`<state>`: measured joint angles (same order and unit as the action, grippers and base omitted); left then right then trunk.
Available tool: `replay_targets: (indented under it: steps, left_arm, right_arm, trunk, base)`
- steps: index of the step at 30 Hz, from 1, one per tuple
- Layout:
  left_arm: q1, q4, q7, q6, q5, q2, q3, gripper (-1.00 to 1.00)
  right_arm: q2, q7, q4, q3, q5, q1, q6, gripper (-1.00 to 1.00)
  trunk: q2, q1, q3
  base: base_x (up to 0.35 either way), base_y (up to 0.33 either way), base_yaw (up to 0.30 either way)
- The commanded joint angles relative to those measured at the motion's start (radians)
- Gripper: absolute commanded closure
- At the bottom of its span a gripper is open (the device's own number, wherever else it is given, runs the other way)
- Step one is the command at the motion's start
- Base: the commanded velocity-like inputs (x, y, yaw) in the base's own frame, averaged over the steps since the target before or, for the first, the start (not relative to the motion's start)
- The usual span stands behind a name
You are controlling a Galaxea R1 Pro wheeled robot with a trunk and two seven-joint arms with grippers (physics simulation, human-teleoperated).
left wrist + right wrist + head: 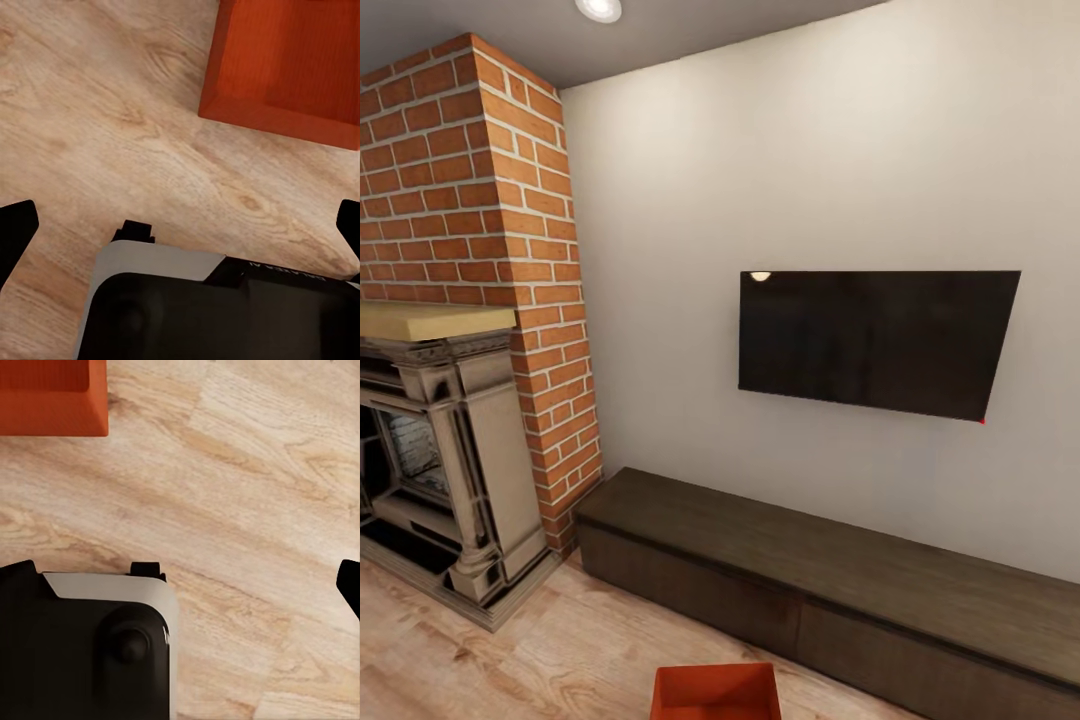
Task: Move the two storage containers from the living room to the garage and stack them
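One orange-red storage container (715, 692) sits on the light wood plank floor (510, 650) of the living room, at the bottom middle of the head view, in front of the bench. The left wrist view shows its ribbed wall and rim (289, 64) ahead of my left gripper (180, 225), which hangs open above the planks with fingertips (15, 232) far apart. A corner of the container (49, 397) lies ahead of my right gripper (180, 577), also open and holding nothing. The second container and the garage are out of view.
A long low dark-brown bench (840, 590) runs along the white wall under the black wall screen (875, 340). The red-brick fireplace (470, 300) with its stone surround stands at the left. My own dark base (217, 307) shows below both wrists.
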<state>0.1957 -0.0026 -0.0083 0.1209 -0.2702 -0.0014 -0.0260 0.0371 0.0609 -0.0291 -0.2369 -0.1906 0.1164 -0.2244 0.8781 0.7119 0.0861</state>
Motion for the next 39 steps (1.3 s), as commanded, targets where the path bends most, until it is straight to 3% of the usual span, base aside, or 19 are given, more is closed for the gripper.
replay_targets:
  steps: [1,39]
  left_arm:
    - [0.001,0.001,-0.001,0.003,-0.007,0.0,-0.003,-1.0]
    - [0.001,0.001,-0.001,0.003,-0.007,0.0,-0.003,-1.0]
  right_arm:
    - [0.0,0.001,-0.003,-0.008,-0.009,0.001,-0.006,-1.0]
    - [0.001,0.002,-0.003,-0.007,-0.009,0.001,-0.009,-1.0]
  trunk:
    - [0.001,0.0,0.002]
    - [0.001,0.0,0.002]
  base:
    - [0.158,0.0,0.0]
    - [0.015,0.0,0.009]
